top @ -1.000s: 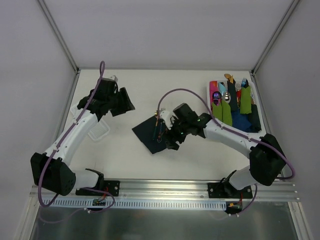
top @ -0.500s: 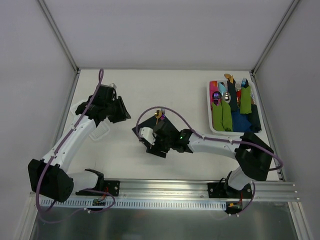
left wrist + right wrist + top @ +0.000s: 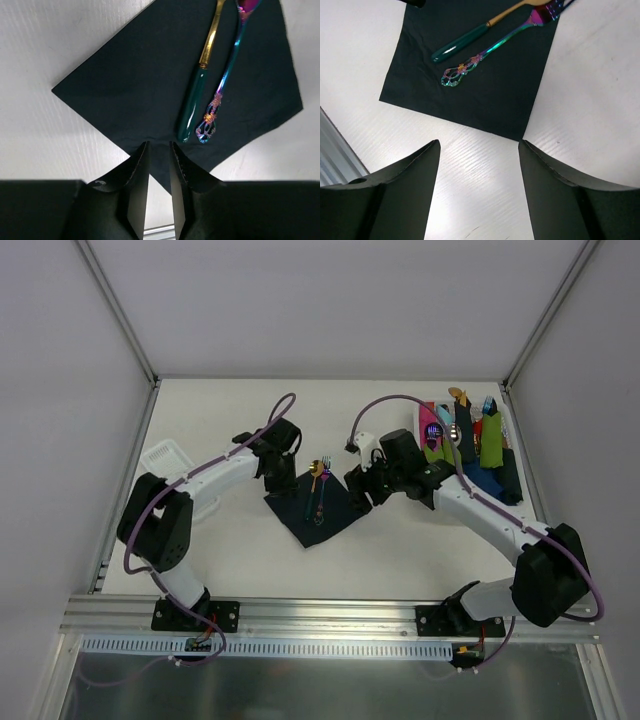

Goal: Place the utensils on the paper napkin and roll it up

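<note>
Narrowly parted, left pincer [image 3: 159, 150] straddles a paper napkin [image 3: 135, 85] corner; right pincer [image 3: 480, 146] gapes wide.

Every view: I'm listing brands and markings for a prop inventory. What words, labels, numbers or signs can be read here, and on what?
None: no word, label, brand, number or sign can be read in any view.
The black paper napkin, the green-handled gold spoon, the iridescent fork, the left gripper and the right gripper show no print.
The fork's handle has only ornamental openwork.
The green rolls are too small to check.
</note>
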